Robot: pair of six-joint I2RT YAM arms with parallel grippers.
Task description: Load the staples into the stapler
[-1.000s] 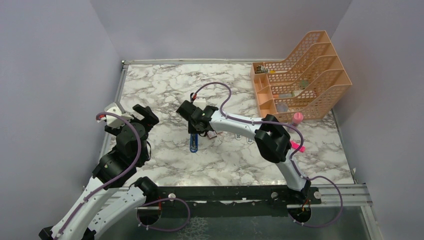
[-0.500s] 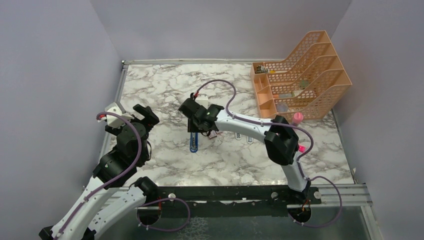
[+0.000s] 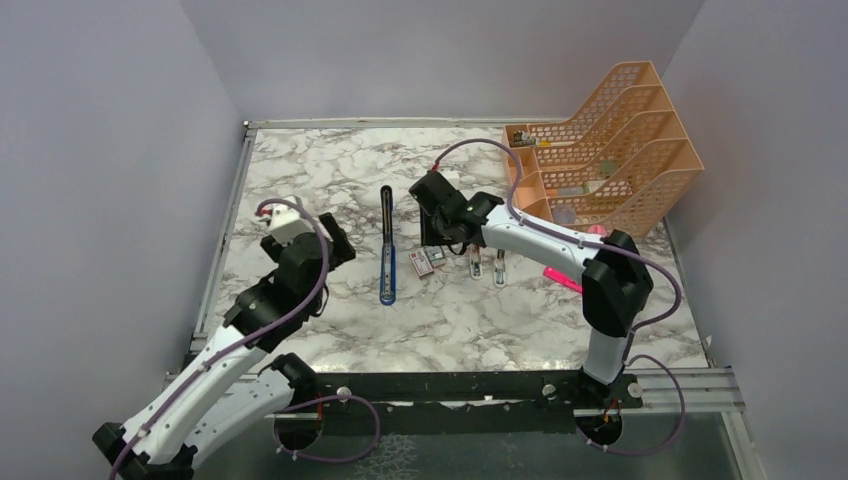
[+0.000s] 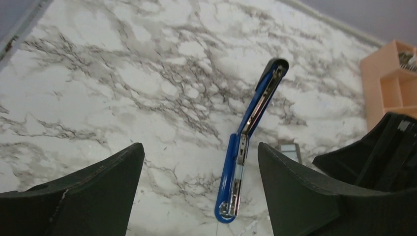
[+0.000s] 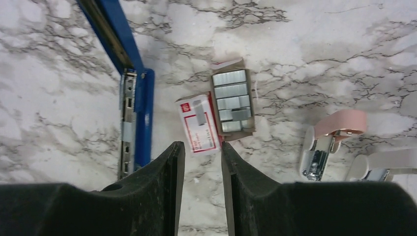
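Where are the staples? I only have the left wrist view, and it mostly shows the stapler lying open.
Observer: The staples lie in loose strips just right of the stapler, next to their box.
Operator: Is the right tool holding any?
Observer: No. The right tool hangs above the box with its jaws slightly apart and nothing between them.
Operator: Anything else close by?
Observer: A pink mini stapler lies further right, apart from the staples.
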